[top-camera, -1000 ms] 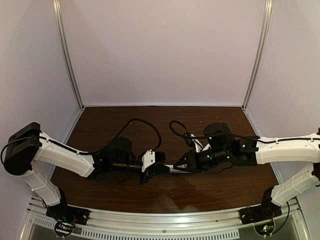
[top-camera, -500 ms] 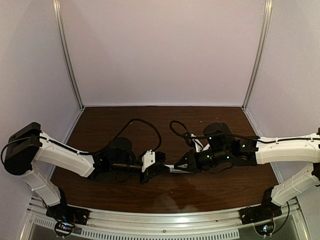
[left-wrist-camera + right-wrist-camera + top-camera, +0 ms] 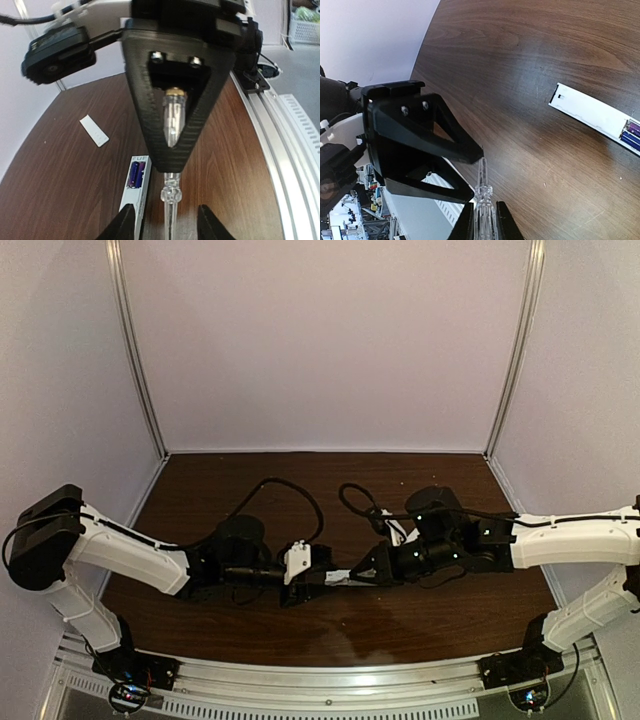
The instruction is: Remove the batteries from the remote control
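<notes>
The white remote control point(image 3: 131, 200) lies on the table with its compartment open and purple batteries point(image 3: 134, 175) inside. The right wrist view shows the remote control point(image 3: 592, 114) at the right with the batteries point(image 3: 634, 134) at its end. A clear screwdriver point(image 3: 483, 197) runs between both grippers. My right gripper point(image 3: 483, 222) is shut on its handle. My left gripper point(image 3: 167, 225) stands open around the screwdriver's point(image 3: 170, 200) shaft, fingers clear of it. The grippers meet tip to tip at mid-table, left gripper point(image 3: 318, 578) facing right gripper point(image 3: 358, 573).
A thin flat white strip point(image 3: 94, 131) lies on the dark wooden table point(image 3: 530, 60) beyond the remote. The metal rail point(image 3: 280, 130) at the table's near edge runs close beside the grippers. Black cables point(image 3: 290, 490) loop behind both arms.
My left gripper's jaws have spread apart and let go of the screwdriver. The right gripper has tightened on its handle. Neither arm has shifted much.
</notes>
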`<state>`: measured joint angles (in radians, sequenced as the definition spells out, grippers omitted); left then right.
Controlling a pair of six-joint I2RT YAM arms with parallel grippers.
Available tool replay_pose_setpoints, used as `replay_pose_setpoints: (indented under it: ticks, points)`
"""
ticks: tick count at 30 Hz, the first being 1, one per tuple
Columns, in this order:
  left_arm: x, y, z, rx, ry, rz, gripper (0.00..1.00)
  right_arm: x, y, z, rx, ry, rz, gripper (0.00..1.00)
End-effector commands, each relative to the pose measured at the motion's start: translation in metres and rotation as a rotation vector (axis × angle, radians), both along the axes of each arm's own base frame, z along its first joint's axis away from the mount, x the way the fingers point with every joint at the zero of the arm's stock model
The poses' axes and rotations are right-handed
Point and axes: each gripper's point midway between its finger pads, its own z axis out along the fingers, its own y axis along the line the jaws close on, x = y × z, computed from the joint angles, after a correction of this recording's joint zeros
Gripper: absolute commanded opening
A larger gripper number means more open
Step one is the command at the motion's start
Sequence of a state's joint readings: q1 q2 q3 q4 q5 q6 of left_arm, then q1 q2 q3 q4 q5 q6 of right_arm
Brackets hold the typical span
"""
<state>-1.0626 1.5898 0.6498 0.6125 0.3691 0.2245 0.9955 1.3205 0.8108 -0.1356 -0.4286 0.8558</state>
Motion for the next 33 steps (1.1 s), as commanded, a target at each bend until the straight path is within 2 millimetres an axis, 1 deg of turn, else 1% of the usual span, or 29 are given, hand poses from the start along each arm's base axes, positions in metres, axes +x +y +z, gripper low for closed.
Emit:
replay_pose_setpoints:
  ticks: [1,5,7,10,14,16,18,20,22,25,27,31,33]
  points:
    - [0.002,-0.001,0.014,-0.059,-0.053,0.013,0.51,-0.003,-0.013,-0.008,-0.057,-0.027,-0.007,0.0]
    - [0.005,0.004,0.016,-0.081,-0.082,0.038,0.8,-0.001,-0.023,-0.006,-0.092,-0.054,-0.026,0.0]
    - [0.009,0.005,0.017,-0.095,-0.096,0.063,0.96,0.001,-0.029,-0.005,-0.116,-0.071,-0.036,0.0]
    - [0.018,0.007,0.016,-0.098,-0.113,0.113,0.97,0.006,-0.04,-0.002,-0.149,-0.099,-0.063,0.0]
    - [0.039,0.009,0.009,-0.096,-0.137,0.195,0.97,0.014,-0.059,0.008,-0.184,-0.147,-0.115,0.0]
    - [0.044,0.009,0.0,-0.088,-0.149,0.178,0.97,0.016,-0.068,0.011,-0.198,-0.168,-0.135,0.0]
    - [0.054,0.011,-0.008,-0.079,-0.125,0.184,0.97,0.018,-0.076,0.012,-0.206,-0.185,-0.15,0.0]
    - [0.063,0.012,-0.016,-0.065,-0.05,0.142,0.97,0.02,-0.084,0.012,-0.207,-0.198,-0.167,0.0]
    - [0.07,0.017,-0.018,-0.062,0.017,0.083,0.97,0.021,-0.092,0.012,-0.211,-0.207,-0.184,0.0]
    - [0.071,0.019,-0.023,-0.048,0.025,0.035,0.97,0.023,-0.102,0.015,-0.205,-0.221,-0.21,0.0]
    - [0.07,0.018,-0.029,-0.023,0.016,0.008,0.97,0.024,-0.107,0.019,-0.203,-0.23,-0.226,0.0]
    - [0.064,0.012,-0.044,0.015,0.061,-0.085,0.97,0.025,-0.115,0.025,-0.209,-0.244,-0.244,0.0]
    - [0.065,0.007,-0.05,0.027,0.077,-0.107,0.97,0.025,-0.118,0.027,-0.21,-0.249,-0.25,0.0]
